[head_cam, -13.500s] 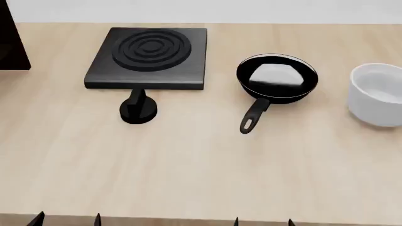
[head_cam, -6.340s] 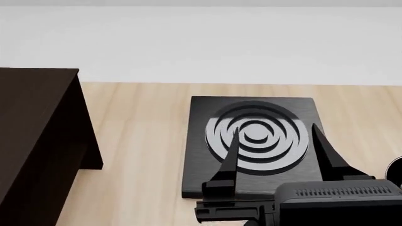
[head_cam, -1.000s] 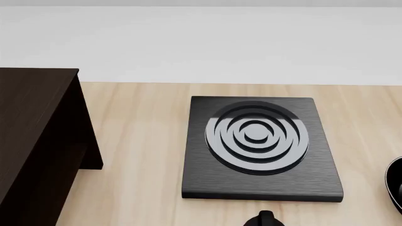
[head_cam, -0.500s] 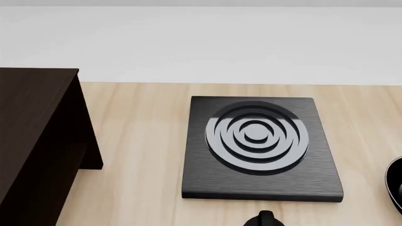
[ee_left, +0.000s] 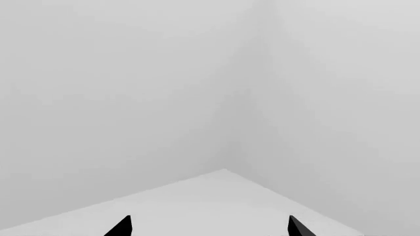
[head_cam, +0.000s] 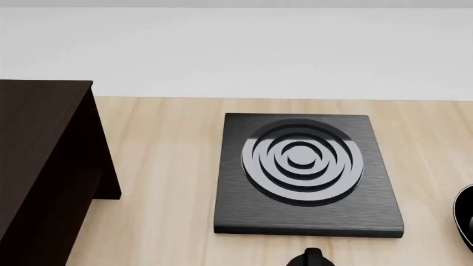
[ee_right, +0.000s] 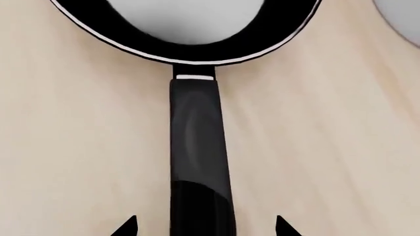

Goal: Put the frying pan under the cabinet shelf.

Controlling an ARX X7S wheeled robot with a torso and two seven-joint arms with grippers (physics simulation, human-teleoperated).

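Note:
The frying pan [ee_right: 190, 29] fills the right wrist view: black body, pale-grey inside, thin light rim, its black handle [ee_right: 196, 157] running down between my fingertips. My right gripper [ee_right: 204, 227] is open, its two black tips on either side of the handle, apart from it. In the head view only a sliver of the pan [head_cam: 466, 213] shows at the right edge. The dark brown cabinet shelf [head_cam: 44, 166] stands at the left. My left gripper [ee_left: 208, 227] is open and empty, facing a bare grey wall corner. Neither gripper shows in the head view.
A black square slab with concentric rings [head_cam: 303, 172] lies mid-table on the light wooden tabletop [head_cam: 163, 166]. A small black knob [head_cam: 312, 257] sits just in front of it. A pale rounded object [ee_right: 400, 12] shows at a corner of the right wrist view.
Nothing has visibly changed over the last second. About six seconds ago a gripper hung over the ringed slab in the head view; it is gone from that view now.

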